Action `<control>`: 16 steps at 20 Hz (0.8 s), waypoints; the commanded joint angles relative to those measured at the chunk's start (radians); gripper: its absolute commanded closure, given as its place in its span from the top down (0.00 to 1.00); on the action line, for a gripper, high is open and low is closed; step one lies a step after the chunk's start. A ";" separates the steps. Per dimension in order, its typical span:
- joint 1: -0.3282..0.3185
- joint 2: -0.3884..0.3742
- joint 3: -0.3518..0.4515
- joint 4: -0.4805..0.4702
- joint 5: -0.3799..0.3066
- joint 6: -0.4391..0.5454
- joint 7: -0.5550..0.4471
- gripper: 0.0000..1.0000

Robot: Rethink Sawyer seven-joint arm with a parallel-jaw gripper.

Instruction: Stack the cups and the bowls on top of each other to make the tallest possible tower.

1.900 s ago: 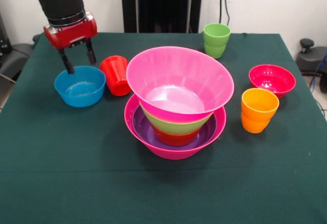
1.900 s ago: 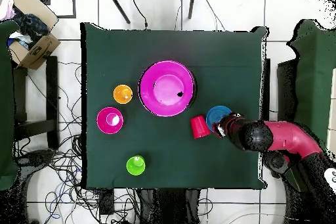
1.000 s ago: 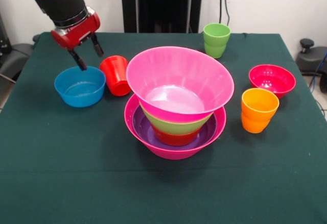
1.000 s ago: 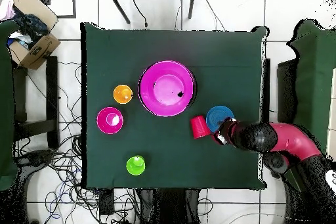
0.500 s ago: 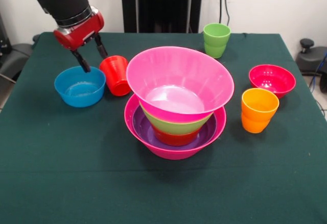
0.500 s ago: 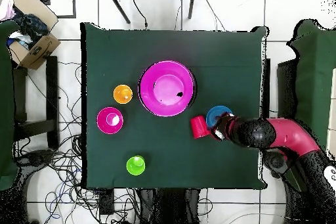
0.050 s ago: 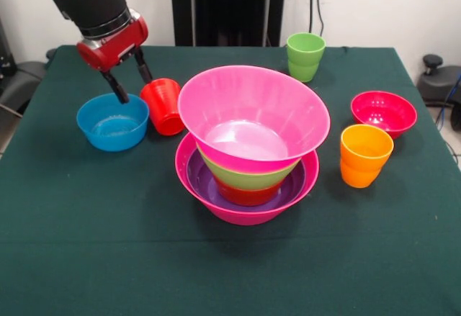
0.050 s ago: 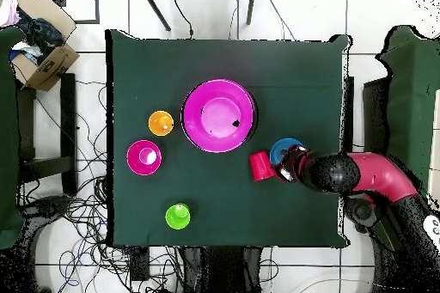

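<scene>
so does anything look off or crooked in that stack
Yes. The top hot-pink bowl sits tilted in the tower, its rim higher on the picture's left, not seated flat on the lime green bowl beneath. Nothing looks spilled or damaged.

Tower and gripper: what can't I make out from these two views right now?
- Tower contents: front view shows only edges of the nested bowls; overhead, the top pink bowl covers them.
- Gripper contact with the blue bowl rim: front unclear; overhead, the arm covers it.
</scene>
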 commanded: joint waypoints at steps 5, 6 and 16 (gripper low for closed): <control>0.026 0.119 -0.010 -0.098 -0.105 0.041 -0.397 1.00; 0.023 0.124 -0.012 -0.102 -0.105 0.045 -0.406 1.00; 0.020 0.161 -0.025 -0.132 -0.111 0.047 -0.429 1.00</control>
